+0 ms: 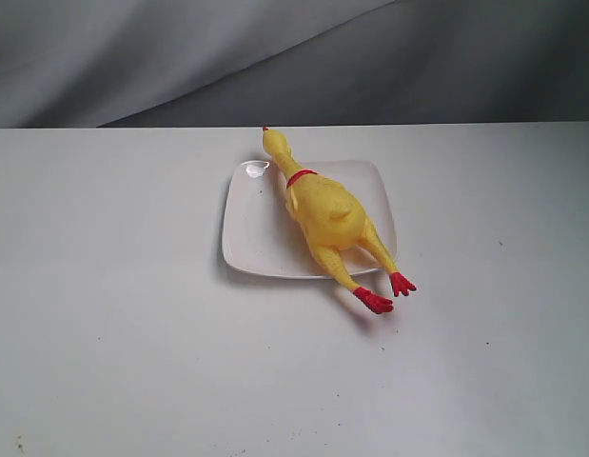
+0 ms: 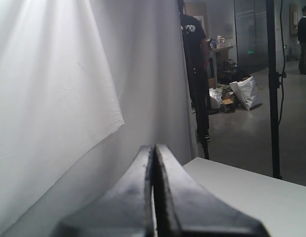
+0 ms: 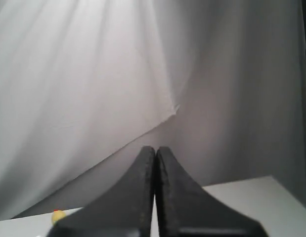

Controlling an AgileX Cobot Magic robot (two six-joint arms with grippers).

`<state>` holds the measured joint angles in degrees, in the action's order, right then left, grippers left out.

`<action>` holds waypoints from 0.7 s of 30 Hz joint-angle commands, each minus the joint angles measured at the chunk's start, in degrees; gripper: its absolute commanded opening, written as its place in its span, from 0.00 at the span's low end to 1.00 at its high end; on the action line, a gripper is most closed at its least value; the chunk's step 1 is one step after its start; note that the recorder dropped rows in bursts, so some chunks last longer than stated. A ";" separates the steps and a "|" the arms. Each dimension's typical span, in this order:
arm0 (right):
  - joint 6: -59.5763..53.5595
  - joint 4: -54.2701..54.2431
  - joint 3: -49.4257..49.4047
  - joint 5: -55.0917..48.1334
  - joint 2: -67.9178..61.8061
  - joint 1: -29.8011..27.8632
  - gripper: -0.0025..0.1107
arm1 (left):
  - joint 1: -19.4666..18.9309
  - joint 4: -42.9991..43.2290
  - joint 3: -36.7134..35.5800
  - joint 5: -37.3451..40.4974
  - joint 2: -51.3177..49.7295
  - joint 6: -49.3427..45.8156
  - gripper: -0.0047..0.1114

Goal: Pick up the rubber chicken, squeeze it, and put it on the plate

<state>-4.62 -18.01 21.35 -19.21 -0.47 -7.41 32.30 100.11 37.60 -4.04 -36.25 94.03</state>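
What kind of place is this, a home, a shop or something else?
Probably a lab or workshop set up for recording: a white table stands before a hung grey cloth, and past the cloth the left wrist view shows a tall black stand, bags on the floor and a person standing.

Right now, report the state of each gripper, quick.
Left gripper: closed, holding nothing.
Right gripper: closed, holding nothing.
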 commanded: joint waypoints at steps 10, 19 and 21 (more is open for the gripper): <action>6.12 12.09 -18.50 5.23 0.47 -0.52 0.02 | 0.34 -0.17 -0.16 -0.28 0.23 0.18 0.05; 6.12 18.59 -21.35 5.01 0.47 -0.52 0.02 | 0.34 -0.17 -0.16 -0.28 0.23 0.18 0.05; 6.12 18.89 -21.35 4.07 0.47 -0.52 0.02 | 0.34 -0.17 -0.16 -0.28 0.23 0.18 0.05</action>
<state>1.62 -0.86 0.20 -13.89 -0.24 -7.41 32.30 100.11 37.60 -4.07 -36.25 94.03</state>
